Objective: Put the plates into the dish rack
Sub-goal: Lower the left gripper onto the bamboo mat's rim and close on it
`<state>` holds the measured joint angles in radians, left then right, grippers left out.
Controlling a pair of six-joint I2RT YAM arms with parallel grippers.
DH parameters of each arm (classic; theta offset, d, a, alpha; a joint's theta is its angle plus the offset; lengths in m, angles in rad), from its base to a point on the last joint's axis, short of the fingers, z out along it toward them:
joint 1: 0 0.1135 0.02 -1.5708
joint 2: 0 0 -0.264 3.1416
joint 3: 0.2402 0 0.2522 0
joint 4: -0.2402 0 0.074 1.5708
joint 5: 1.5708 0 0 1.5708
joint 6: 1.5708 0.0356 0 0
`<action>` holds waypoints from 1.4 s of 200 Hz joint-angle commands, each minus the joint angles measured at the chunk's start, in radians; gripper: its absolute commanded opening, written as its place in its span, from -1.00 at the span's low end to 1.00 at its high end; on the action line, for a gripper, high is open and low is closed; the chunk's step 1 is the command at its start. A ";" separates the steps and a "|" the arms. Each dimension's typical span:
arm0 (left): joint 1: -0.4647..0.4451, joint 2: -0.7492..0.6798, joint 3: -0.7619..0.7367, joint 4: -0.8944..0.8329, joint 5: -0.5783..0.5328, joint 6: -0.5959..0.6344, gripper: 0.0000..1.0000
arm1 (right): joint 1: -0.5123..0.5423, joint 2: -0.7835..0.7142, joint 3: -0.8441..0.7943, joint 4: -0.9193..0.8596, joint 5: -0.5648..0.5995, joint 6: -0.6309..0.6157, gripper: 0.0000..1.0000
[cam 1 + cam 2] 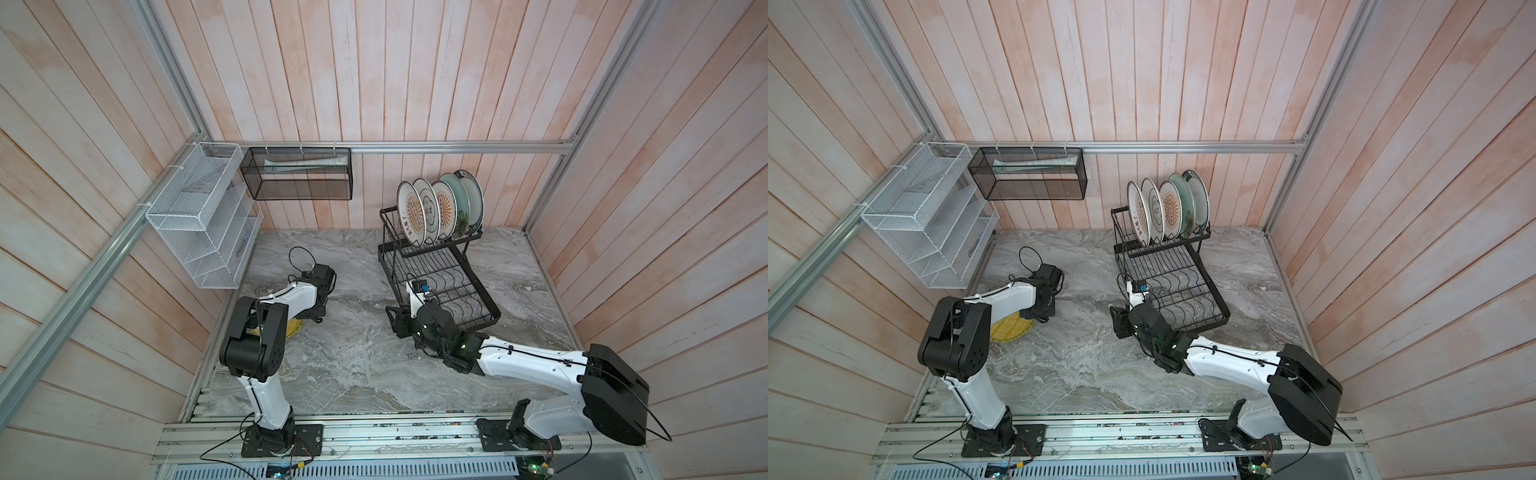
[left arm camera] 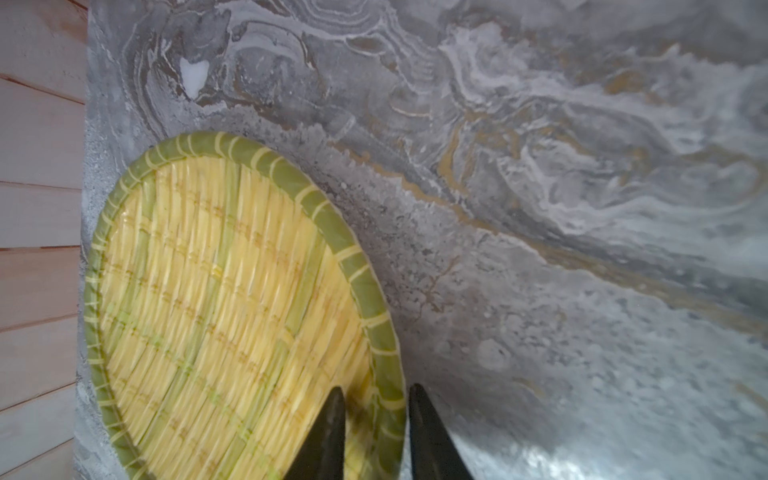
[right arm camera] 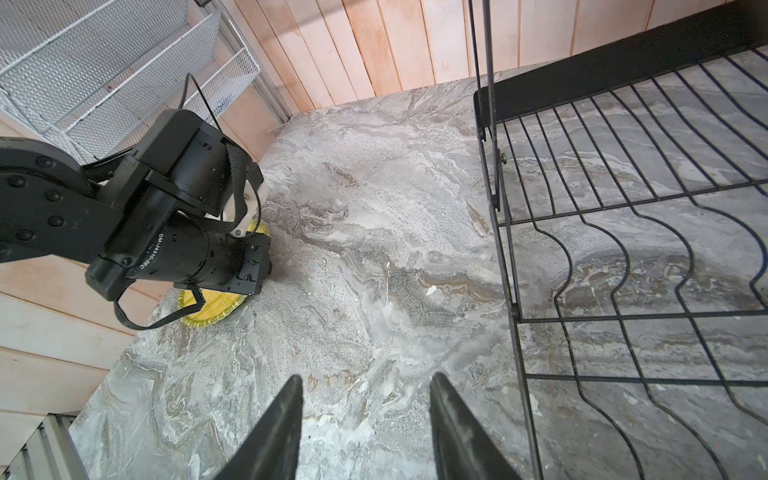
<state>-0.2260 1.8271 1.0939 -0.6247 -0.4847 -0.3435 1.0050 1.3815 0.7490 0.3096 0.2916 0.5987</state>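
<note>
In the upper tier of the dish rack, five plates are stood upright. Well left of it the yellow plate is laid flat, its rim straddled by the slightly parted left gripper. The right gripper is held spread, empty, just beside the rack.

Plates upright in dish rack

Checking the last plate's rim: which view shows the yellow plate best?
Left wrist view: the yellow plate looms large, rim and ribs clear. Both top views and the right wrist view show it small, partly hidden by the left arm.
</note>
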 commanded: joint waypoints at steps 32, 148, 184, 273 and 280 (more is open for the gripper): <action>-0.004 0.018 0.026 -0.008 0.011 0.006 -0.67 | -0.005 -0.021 -0.012 -0.007 0.023 0.001 0.00; -0.114 0.014 0.010 0.017 0.110 -0.030 -0.82 | -0.006 -0.042 -0.013 -0.009 0.034 -0.007 0.00; -0.158 0.008 0.017 0.013 0.132 -0.048 -0.82 | -0.008 -0.066 -0.026 -0.012 0.049 -0.010 0.01; -0.163 -0.082 0.023 -0.037 0.069 -0.062 -0.39 | -0.011 -0.094 -0.043 -0.020 0.055 -0.007 0.01; -0.149 -0.090 0.021 -0.039 0.060 -0.062 -0.33 | -0.012 -0.096 -0.045 -0.023 0.055 -0.006 0.01</action>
<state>-0.4007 1.7866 1.1080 -0.6331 -0.3767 -0.3996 0.9985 1.3117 0.7158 0.3054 0.3248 0.5983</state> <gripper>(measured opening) 0.296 0.506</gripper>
